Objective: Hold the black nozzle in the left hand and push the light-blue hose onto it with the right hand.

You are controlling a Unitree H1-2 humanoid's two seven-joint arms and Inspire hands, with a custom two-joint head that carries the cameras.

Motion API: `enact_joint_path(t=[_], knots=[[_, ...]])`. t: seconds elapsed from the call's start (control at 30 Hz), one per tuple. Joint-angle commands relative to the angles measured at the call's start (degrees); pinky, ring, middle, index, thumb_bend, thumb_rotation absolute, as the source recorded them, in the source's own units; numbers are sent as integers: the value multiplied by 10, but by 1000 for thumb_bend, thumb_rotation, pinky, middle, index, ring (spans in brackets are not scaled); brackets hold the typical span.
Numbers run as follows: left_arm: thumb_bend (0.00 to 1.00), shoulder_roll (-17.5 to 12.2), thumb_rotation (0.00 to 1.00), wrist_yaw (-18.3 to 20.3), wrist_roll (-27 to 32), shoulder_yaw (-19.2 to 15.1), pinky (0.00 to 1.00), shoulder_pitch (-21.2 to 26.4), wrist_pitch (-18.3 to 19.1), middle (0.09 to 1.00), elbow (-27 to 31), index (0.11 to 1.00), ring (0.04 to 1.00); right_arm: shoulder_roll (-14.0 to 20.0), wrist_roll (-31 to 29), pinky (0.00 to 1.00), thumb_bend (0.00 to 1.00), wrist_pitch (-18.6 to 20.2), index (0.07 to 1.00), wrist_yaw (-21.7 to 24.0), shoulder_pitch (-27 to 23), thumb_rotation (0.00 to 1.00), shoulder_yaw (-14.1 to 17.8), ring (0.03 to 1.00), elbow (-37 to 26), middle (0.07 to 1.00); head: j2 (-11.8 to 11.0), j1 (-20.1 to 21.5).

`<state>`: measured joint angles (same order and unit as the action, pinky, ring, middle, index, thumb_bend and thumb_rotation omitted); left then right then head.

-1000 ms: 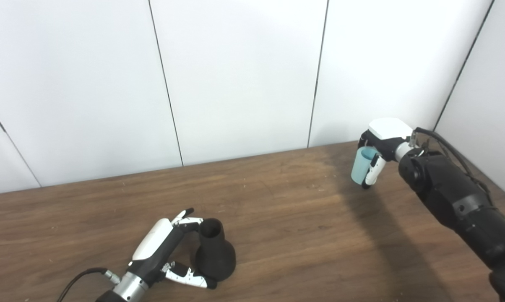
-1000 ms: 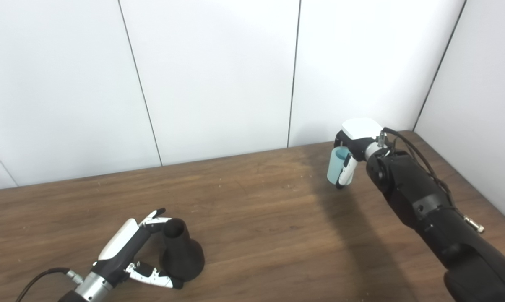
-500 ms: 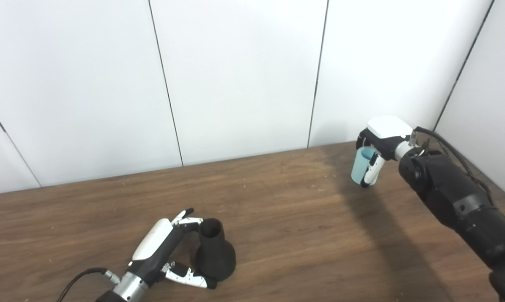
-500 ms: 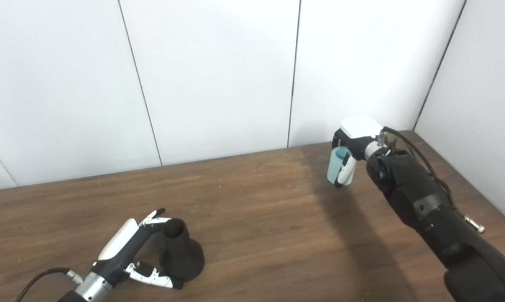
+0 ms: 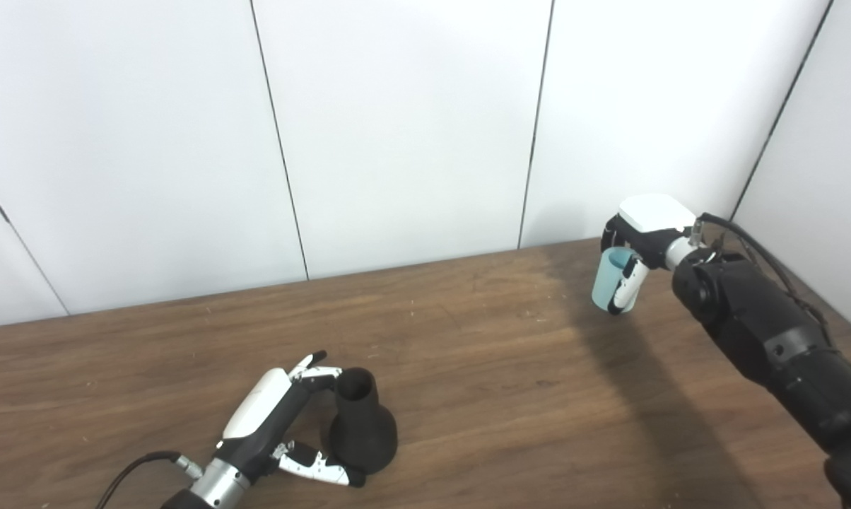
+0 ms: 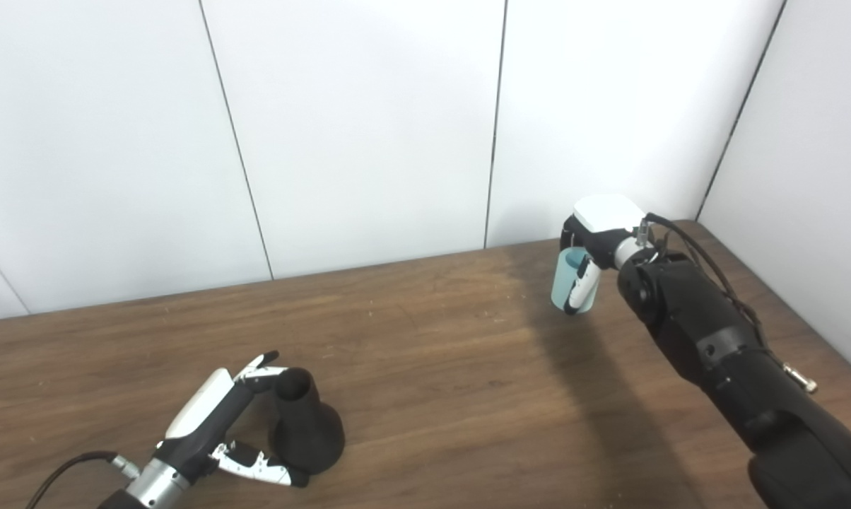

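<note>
The black nozzle [image 5: 360, 430] stands upright on the wooden table [image 5: 510, 367] at the front left, wide base down and open neck up. My left hand [image 5: 278, 417] is open around it: fingers by the neck, thumb along the base, not closed. My right hand [image 5: 634, 244] is at the back right, part open around the light-blue hose [image 5: 607, 281], a short tube standing upright on the table. The hose also shows in the right eye view [image 6: 565, 281], the nozzle too [image 6: 305, 431].
White wall panels [image 5: 397, 127] stand right behind the table's far edge, and a side wall [image 5: 821, 162] closes the right corner near my right arm. Bare wood lies between the two hands.
My right hand has moved up very slightly; the hose has stayed in place. The left hand and the nozzle have not moved.
</note>
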<state>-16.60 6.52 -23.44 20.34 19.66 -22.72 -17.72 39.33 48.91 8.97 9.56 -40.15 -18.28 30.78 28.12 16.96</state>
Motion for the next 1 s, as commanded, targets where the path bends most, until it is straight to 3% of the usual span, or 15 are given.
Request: enact_joint_path(t=[0.0,0.77,0.93,0.97], knots=[[524,-3,0,12,-21,23,988,-82,14,498,-44,482,771,27,4,484,964,5,589,-12,-38,184,12,594,-18,628,0,1],[524,-3,0,17,-17,23,991,-81,18,498,-43,482,773,27,3,436,912,-5,569,-24,-38,117,12,519,-9,562,3,0],[524,-4,0,16,-19,23,991,-82,20,499,-40,482,773,24,-8,351,882,-9,559,-22,-37,113,17,442,-7,507,4,-1],[524,-4,0,16,-19,24,991,-82,19,499,-41,482,773,24,-12,343,707,-11,525,-22,-37,126,18,430,-5,496,4,-1]])
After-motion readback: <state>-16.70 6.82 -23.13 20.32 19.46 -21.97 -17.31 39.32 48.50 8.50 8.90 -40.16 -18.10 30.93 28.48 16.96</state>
